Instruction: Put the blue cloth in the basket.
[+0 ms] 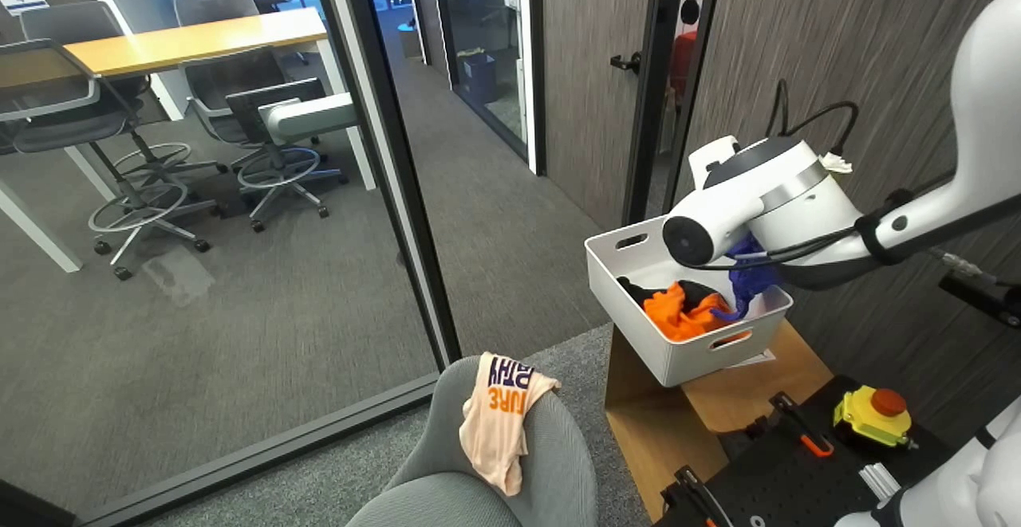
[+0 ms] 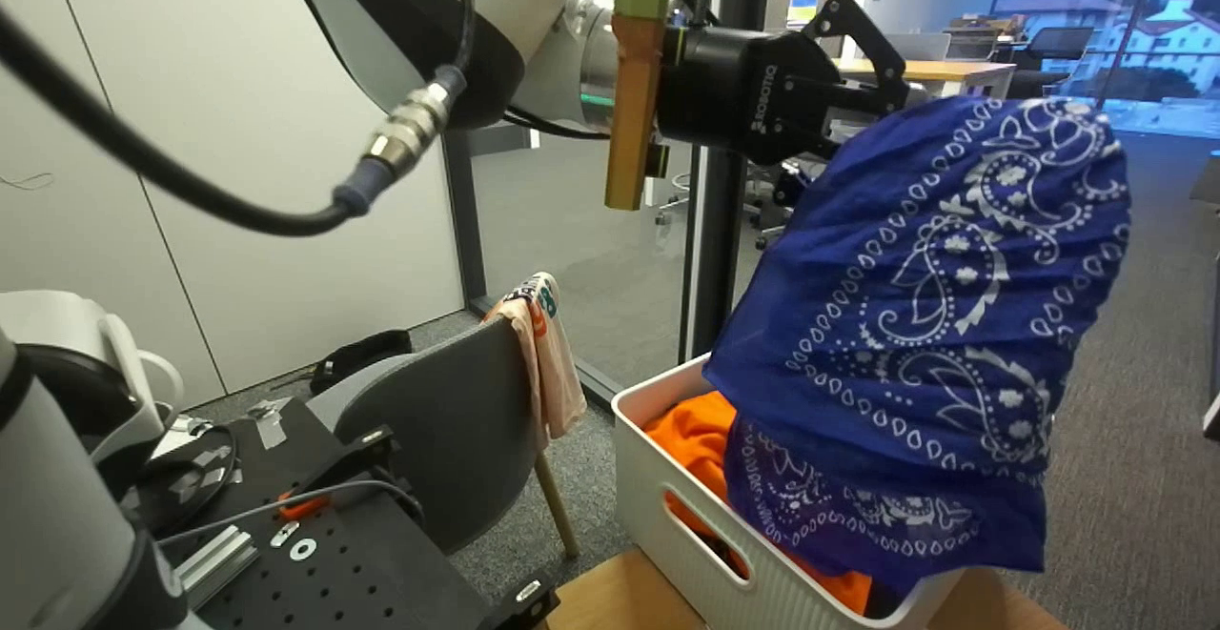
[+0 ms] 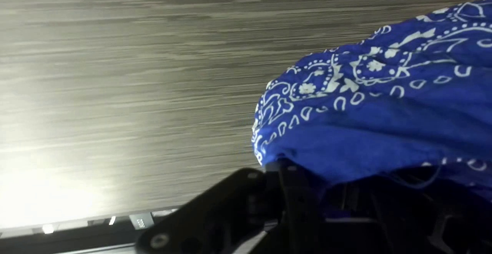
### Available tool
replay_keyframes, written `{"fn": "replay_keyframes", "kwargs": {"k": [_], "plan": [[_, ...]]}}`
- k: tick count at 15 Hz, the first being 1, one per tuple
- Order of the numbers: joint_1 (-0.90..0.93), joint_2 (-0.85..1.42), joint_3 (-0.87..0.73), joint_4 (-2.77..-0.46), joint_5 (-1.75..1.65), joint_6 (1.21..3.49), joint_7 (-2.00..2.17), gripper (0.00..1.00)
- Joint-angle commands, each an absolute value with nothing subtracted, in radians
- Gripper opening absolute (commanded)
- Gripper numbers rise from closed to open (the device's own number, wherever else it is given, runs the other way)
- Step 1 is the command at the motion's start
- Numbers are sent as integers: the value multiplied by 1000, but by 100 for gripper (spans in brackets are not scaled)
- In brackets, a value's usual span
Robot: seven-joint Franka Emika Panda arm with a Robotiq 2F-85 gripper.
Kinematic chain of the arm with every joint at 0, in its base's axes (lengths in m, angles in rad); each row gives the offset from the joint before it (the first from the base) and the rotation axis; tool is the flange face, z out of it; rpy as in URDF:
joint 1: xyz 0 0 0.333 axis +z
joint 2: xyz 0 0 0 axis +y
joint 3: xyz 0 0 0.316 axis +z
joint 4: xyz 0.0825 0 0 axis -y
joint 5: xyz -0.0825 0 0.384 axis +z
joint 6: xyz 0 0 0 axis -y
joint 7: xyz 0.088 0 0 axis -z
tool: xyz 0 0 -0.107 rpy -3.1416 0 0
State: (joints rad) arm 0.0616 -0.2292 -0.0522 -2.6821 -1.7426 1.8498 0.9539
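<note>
The jaws are clenched on the blue cloth (image 2: pixel 934 306), partly hidden behind its folds. It hangs over the white basket (image 1: pixel 692 361), and from here I can't tell whether its lower end touches the orange cloth (image 1: pixel 676 313) lying inside. The basket stands on the wooden counter (image 1: pixel 742 399), near a gray chair (image 1: pixel 558 443) with a peach shirt (image 1: pixel 498 423) over its back.

In both exterior views, the cloth (image 1: pixel 750 280) hangs over the basket (image 1: pixel 694 363), right of the chair (image 1: pixel 554 447) bearing a garment (image 1: pixel 496 427).
</note>
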Motion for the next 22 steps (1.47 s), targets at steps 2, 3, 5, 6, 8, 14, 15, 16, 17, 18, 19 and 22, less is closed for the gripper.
{"fn": "replay_keyframes", "kwargs": {"k": [2, 3, 5, 6, 8, 14, 15, 16, 17, 18, 19, 22], "plan": [[25, -243, -110, -2649, -1690, 2035, 1051, 2], [17, -239, -122, -2644, -1681, 2078, 1072, 2], [-3, -227, -149, -2631, -1677, 2172, 1124, 2], [-15, -223, -164, -2628, -1679, 2222, 1147, 2], [-40, -212, -193, -2620, -1686, 2318, 1196, 2], [-102, -180, -242, -2603, -1696, 2512, 1266, 2], [-108, -173, -245, -2599, -1694, 2534, 1274, 2], [-114, -164, -247, -2595, -1695, 2553, 1282, 2], [-120, -157, -248, -2592, -1695, 2571, 1288, 2], [-124, -150, -248, -2589, -1695, 2584, 1294, 2], [-129, -141, -247, -2586, -1697, 2596, 1303, 2], [-132, -117, -262, -2576, -1694, 2638, 1315, 2]]}}
